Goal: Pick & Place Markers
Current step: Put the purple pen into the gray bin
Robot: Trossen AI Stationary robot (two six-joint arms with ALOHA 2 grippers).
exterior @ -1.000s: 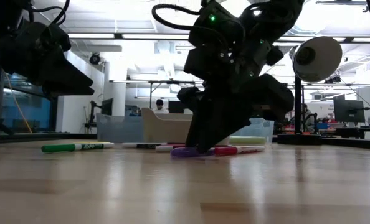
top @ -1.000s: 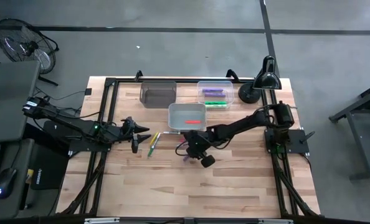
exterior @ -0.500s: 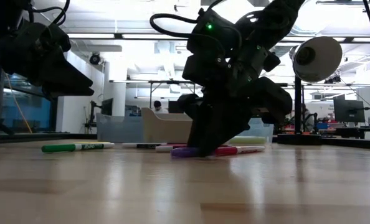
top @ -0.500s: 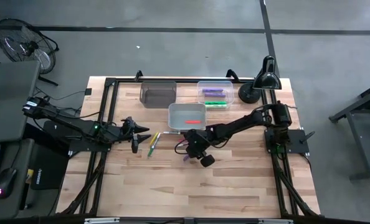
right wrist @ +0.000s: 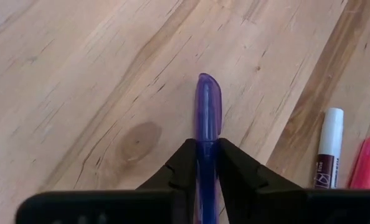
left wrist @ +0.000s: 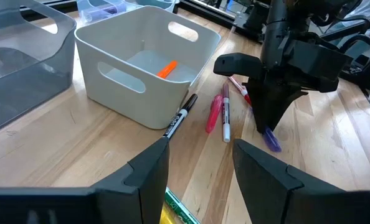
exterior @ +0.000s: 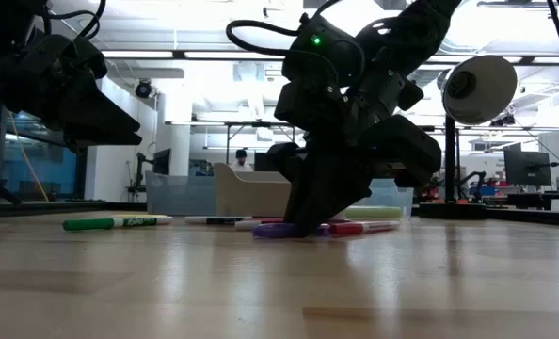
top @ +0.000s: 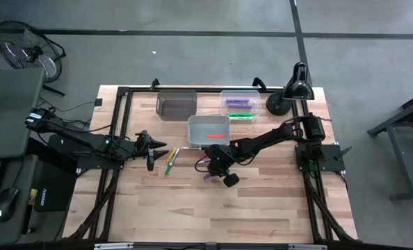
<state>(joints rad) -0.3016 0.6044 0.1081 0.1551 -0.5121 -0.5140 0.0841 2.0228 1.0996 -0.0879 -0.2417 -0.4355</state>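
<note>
The wooden tabletop (top: pixel 262 208) carries three bins near its far edge: a dark grey bin (top: pixel 176 104), a clear bin (top: pixel 240 103) with purple and green markers inside, and in front of them a white bin (top: pixel 208 130) holding one red-orange marker (left wrist: pixel 167 68).

The right arm reaches across from the right side, and its right gripper (top: pixel 217 169) is down at the tabletop just in front of the white bin. Its fingers (right wrist: pixel 185 165) are pressed narrow on a purple marker (right wrist: pixel 207 118), which lies flat on the wood with its capped end sticking out beyond the fingertips.

The left gripper (top: pixel 153 149) hangs above the tabletop to the left of the white bin, its fingers (left wrist: pixel 147 171) partly open with nothing between them.

Loose markers lie near the purple one: a pink marker (left wrist: pixel 213 114) and a white marker (left wrist: pixel 225 118) side by side, and a black marker (left wrist: pixel 180 116) touching the white bin's front wall. A green marker (top: pixel 169 164) and a yellow marker (top: pixel 172 153) lie just beside the left gripper.
</note>
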